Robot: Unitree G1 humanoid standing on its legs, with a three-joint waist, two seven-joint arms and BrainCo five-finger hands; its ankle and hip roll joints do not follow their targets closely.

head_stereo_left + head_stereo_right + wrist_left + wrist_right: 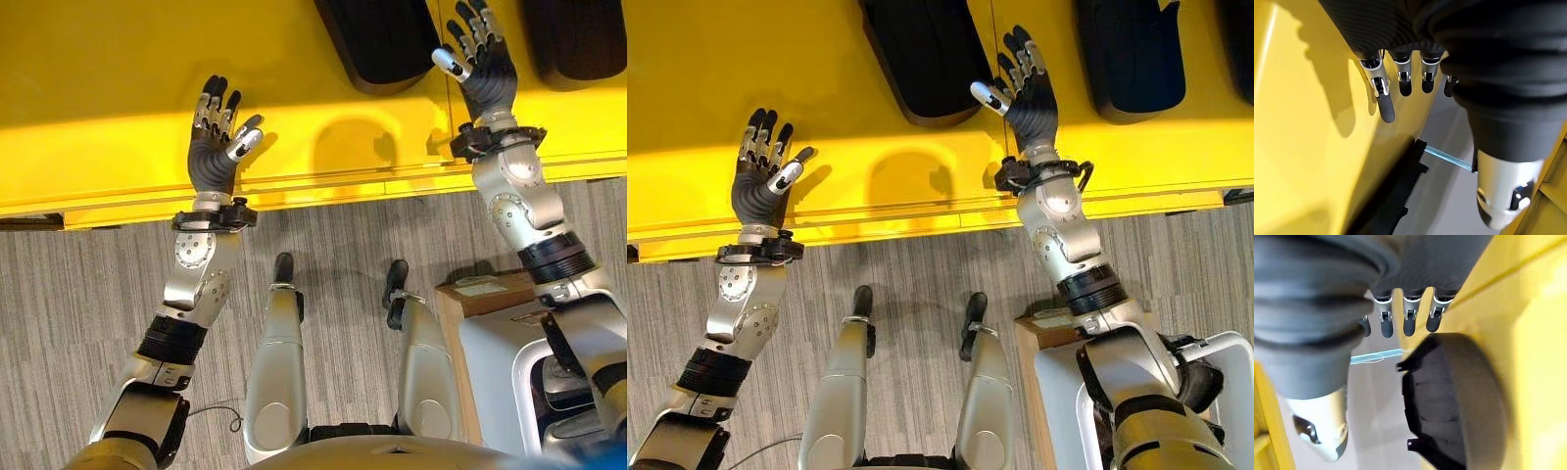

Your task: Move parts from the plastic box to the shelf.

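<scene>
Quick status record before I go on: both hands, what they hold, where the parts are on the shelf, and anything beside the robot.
left hand: open, holds nothing, raised over the front of the yellow shelf
right hand: open, holds nothing, farther in over the shelf, just right of a black part
parts on shelf: three dark rounded ones in view, the second right of the right hand
right wrist view: same black part lying past the fingers, untouched
beside robot: white container on the floor at its right
floor: grey wood-pattern

Bare yellow shelf (118,117) lies left of three black parts (377,39), probably reachable.
</scene>
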